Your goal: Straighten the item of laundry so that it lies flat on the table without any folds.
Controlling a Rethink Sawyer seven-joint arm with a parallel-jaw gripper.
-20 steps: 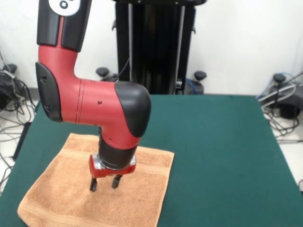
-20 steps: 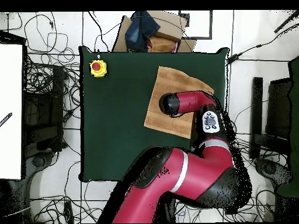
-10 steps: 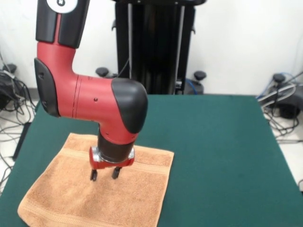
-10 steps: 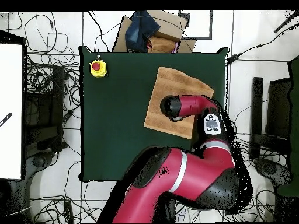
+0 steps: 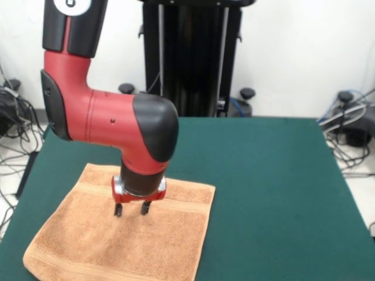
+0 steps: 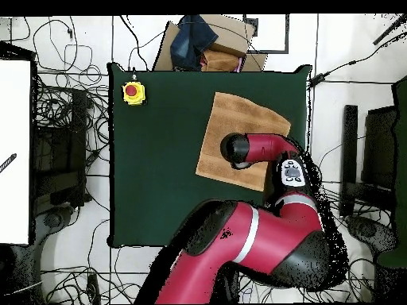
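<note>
Front view: the peach-orange towel (image 5: 120,234) lies spread at the lower left of the green bench (image 5: 269,193), one woven band near its top edge. The hand (image 5: 132,209) hangs over the towel's upper middle, fingers spread and holding nothing.

Overhead view: the towel (image 6: 230,119) sits upper right on the bench, partly under the arm (image 6: 262,147). A yellow box with a red button (image 6: 133,92) occupies the upper-left corner.
</note>
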